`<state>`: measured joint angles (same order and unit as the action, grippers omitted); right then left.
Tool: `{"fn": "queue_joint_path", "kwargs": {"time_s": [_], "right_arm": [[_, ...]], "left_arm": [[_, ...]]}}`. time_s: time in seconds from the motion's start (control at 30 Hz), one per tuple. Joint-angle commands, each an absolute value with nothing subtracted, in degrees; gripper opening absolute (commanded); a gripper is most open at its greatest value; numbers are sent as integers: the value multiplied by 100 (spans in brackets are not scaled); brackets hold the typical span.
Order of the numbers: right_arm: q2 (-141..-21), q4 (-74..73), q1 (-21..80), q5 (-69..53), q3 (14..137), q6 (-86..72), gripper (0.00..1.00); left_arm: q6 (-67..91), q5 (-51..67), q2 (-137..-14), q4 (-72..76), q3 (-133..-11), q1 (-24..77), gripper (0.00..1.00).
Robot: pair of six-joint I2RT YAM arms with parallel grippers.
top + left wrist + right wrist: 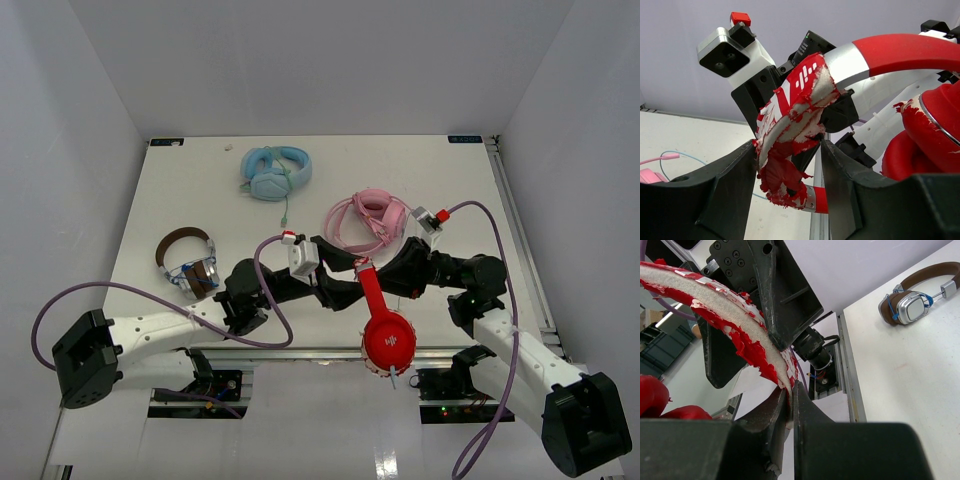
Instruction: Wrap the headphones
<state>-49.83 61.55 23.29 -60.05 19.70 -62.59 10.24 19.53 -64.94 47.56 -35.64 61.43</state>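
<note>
The red headphones (388, 340) hang over the table's near edge, earcups lowest, headband pointing up between both grippers. The headband's red skin is torn and shows whitish foam (720, 300). My right gripper (372, 270) is shut on the worn headband padding; in the right wrist view (790, 390) the jaws pinch its edge. My left gripper (345, 290) is open, and its fingers (730, 190) straddle the tattered headband end (790, 150) with a gap on the right side. The smooth red headband (900, 47) and an earcup (935, 130) fill the right of the left wrist view. A short pale plug sticks out under the earcup (397, 379).
Light-blue headphones (275, 172) lie at the back of the table. Pink headphones (368, 218) lie just behind the grippers. Brown and silver headphones (188, 260) lie at the left and also show in the right wrist view (912, 302). A metal rail (300, 349) marks the near table edge.
</note>
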Motion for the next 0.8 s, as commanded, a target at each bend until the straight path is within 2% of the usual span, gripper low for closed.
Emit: {"fn": "queue_joint_path", "kwargs": {"time_s": [0.0,0.03,0.17,0.43,0.5,0.53,0.57,0.7,0.77], "right_arm": [[-4844,6390,2329,-5888,1995,-6485,8],[-4852,6390,2329,-5880,1995,-6478,8],[-4899,6428,2329,-5887,1965,-6492,8],[-4976,6672,2336,-5960,1914,-6639,8],[-4985,6772,2331,-5966,1907,-6701,8],[-4991,6821,2337,-5958,1907,-6718,8],[-4984,6836,2330,-5951,1907,-6746,8],[-4992,6864,2329,-5959,1925,-6785,8],[-4986,6864,2335,-5971,1925,-6785,8]], "left_arm": [[1090,2092,-6513,4997,-3668,6161,62],[1090,2091,-6514,5048,-3612,6161,61],[1104,2058,-6553,5261,-3544,6161,38],[1282,2442,-6627,5742,-3457,6159,0],[1318,2480,-6675,5751,-3476,6154,0],[1319,2486,-6691,5728,-3492,6160,4],[1326,2479,-6712,5699,-3521,6153,19],[1363,2444,-6777,5712,-3491,6152,47],[1393,2462,-6807,5701,-3532,6152,52]]}}
